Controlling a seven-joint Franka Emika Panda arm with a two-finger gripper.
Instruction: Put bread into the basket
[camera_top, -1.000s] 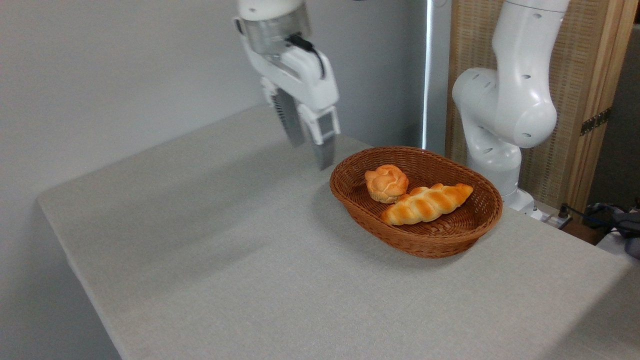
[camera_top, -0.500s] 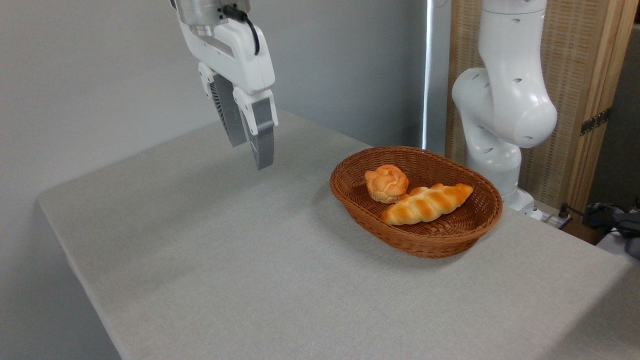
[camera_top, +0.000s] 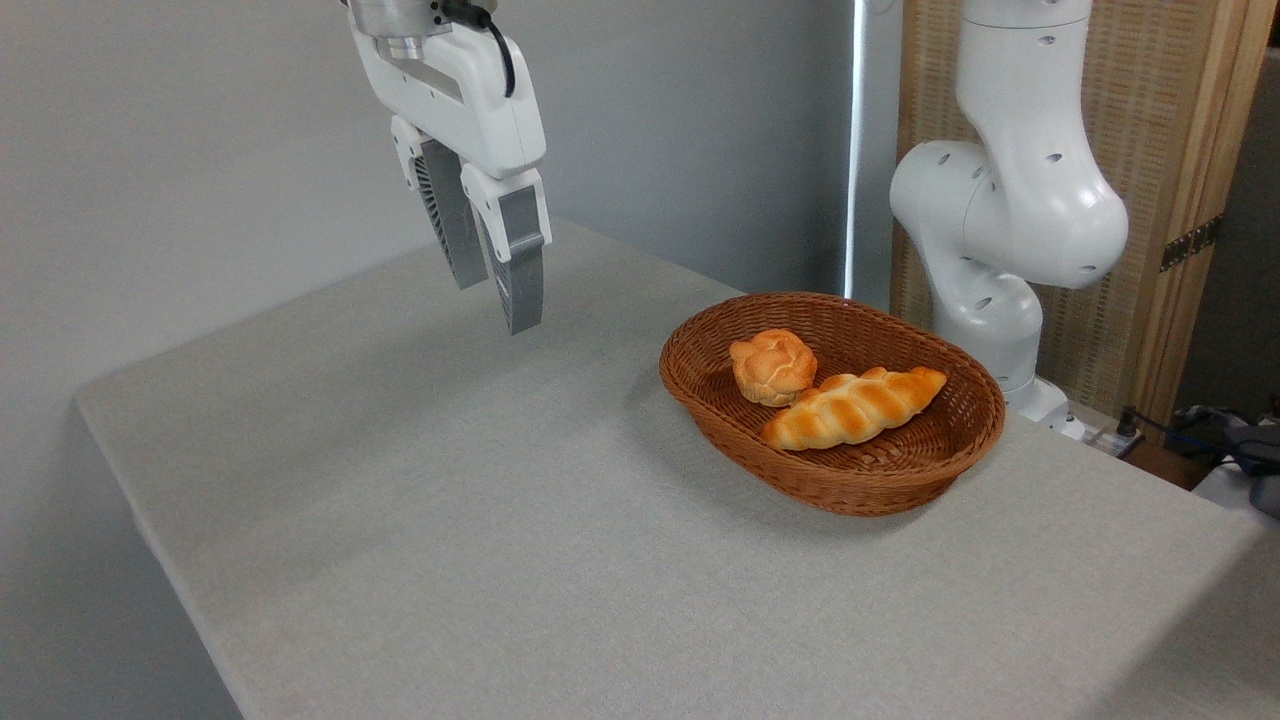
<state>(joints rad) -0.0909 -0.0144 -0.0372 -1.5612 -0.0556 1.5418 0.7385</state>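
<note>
The glossy white plastic robot arm (camera_top: 1010, 200) has rounded, bulbous joint housings dotted with small dark recessed screw holes. Its silver metal wrist flange carries a boxy white gripper (camera_top: 495, 300) with two flat grey fingers (camera_top: 521, 262), ribbed on their side faces. A black cable (camera_top: 490, 30) loops over the gripper body.

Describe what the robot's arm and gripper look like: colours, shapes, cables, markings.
The arm is glossy white, built of rounded, bulbous segments dotted with small dark holes. The gripper has a boxy white body below a silver metal ring, with a black cable curving over its top. Its two fingers are long, grey and tapered, one showing ribbed slats. No markings are visible.
</note>
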